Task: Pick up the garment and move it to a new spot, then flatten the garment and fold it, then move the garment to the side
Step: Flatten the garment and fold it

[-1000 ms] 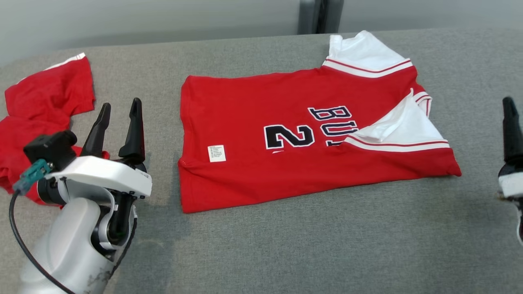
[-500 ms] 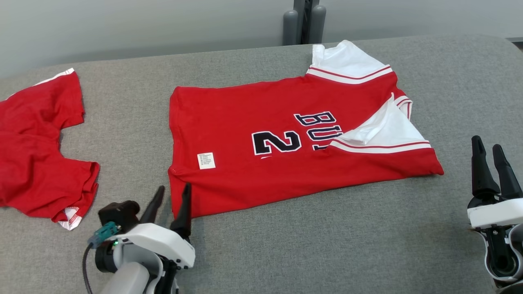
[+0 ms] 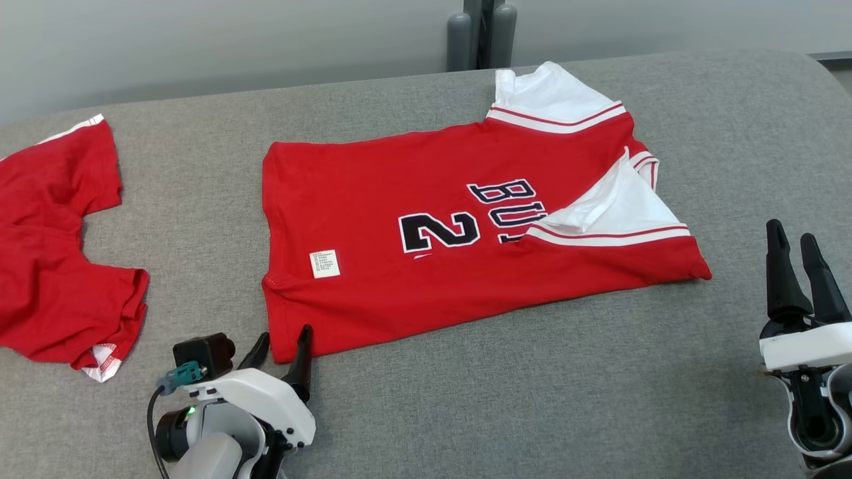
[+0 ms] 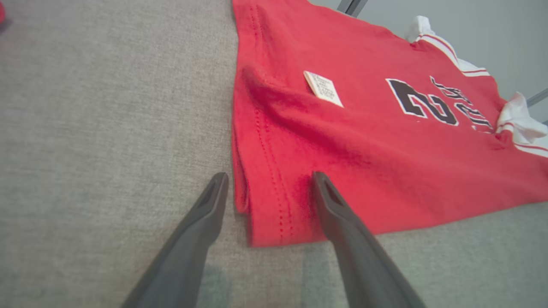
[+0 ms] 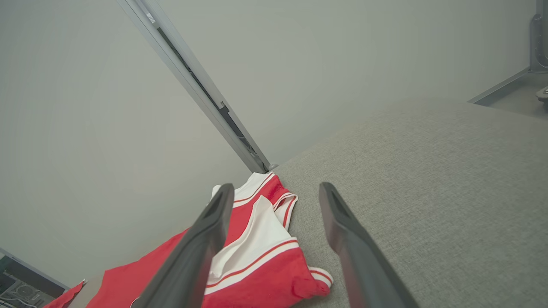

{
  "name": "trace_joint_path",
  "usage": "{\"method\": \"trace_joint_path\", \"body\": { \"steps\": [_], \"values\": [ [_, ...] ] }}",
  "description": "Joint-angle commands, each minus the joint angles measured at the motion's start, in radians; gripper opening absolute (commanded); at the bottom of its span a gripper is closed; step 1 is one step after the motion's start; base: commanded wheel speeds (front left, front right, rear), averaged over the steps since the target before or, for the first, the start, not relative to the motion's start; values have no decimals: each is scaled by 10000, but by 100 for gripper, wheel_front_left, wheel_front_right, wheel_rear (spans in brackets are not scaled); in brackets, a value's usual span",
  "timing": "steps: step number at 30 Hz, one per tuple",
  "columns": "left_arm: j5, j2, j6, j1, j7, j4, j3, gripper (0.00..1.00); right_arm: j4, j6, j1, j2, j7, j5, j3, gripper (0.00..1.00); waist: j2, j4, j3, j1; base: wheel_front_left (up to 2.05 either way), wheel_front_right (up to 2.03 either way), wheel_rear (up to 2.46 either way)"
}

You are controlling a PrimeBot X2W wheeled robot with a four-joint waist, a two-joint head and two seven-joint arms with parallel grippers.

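Left wrist view has the left gripper [image 4: 269,177] spread wide and low over the near-left corner of the red jersey [image 3: 373,179]. One finger is above the cloth and the other above bare cushion just beside the hem, so the corner sits between the jaws, with nothing held yet. A second ago this gripper stood further left, beside the second red garment [image 3: 46,266]. It has since come across to the jersey's corner, while the head camera has shifted as well. That suggests the next pinch is being lined up, probably to lift this end for another fold.

The jersey lies lengthwise at mid-cushion with its hem to the left and its white sleeves to the right. The near sleeve is turned in over the end of the lettering, and a small white label [image 3: 324,263] lies near the hem. The right gripper [image 3: 791,231] hangs wide and empty at the near right, well apart from the jersey's right end, so folding looks partly done.

The grey cushion [image 3: 532,372] is woven and curves away at the far right. Behind it are a plain pale wall [image 3: 200,46] and a dark post [image 3: 480,33].
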Motion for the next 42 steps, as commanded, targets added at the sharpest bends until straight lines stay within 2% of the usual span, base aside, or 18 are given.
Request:
{"method": "trace_joint_path", "body": {
  "steps": [1, 3, 4, 5, 6, 18, 29, 39, 40, 42],
  "values": [
    [-46, -33, -74, 42, 230, 207, -118, 100, 0, 0, 13, -70, -69, 3, -16, 100, 0, -12, -10, 0, 0, 0, 0],
    [-83, -97, -131, 36, 448, 364, -227, 96, 29, 0, 17, -84, -69, 19, 4, 100, 0, -17, -13, 0, 0, 0, 0],
    [-129, -123, -164, 49, 552, 434, -259, 59, 50, 0, 15, -95, -70, 24, 20, 100, 0, -18, -17, 0, 0, 0, 0],
    [-149, -141, -178, 45, 598, 485, -271, 35, 77, 0, 8, -115, -68, 29, 40, 100, 0, -13, -18, 0, 0, 0, 0],
    [-143, -147, -197, 31, 595, 507, -283, 0, 111, 0, -4, -131, -69, 56, 77, 100, 0, -4, -16, 0, 0, 0, 0],
    [115, 111, -627, -315, -150, -23, -361, 0, 1271, 0, -389, -410, 110, 219, 856, 100, 0, 293, 100, 0, 0, 0, 0],
    [394, 331, -342, -504, -237, -1055, -468, 0, 3211, 0, -1487, -607, 316, 1049, 1661, 100, 0, 837, 699, 0, 0, 0, 0],
    [480, 414, -150, -479, -88, -1625, -617, 0, 4105, 0, -1910, -208, 673, 2358, 2190, 100, 0, 1002, 890, 0, 0, 0, 0],
    [484, 419, -133, -472, -78, -1651, -626, 0, 4123, 0, -1927, -197, 670, 2452, 2250, 92, 0, 1001, 884, 0, 0, 0, 0],
    [476, 435, -108, -450, -74, -1681, -629, 0, 4129, 0, -1950, -162, 618, 2678, 2313, 0, 0, 989, 865, 0, 0, 0, 0]
  ]
}}
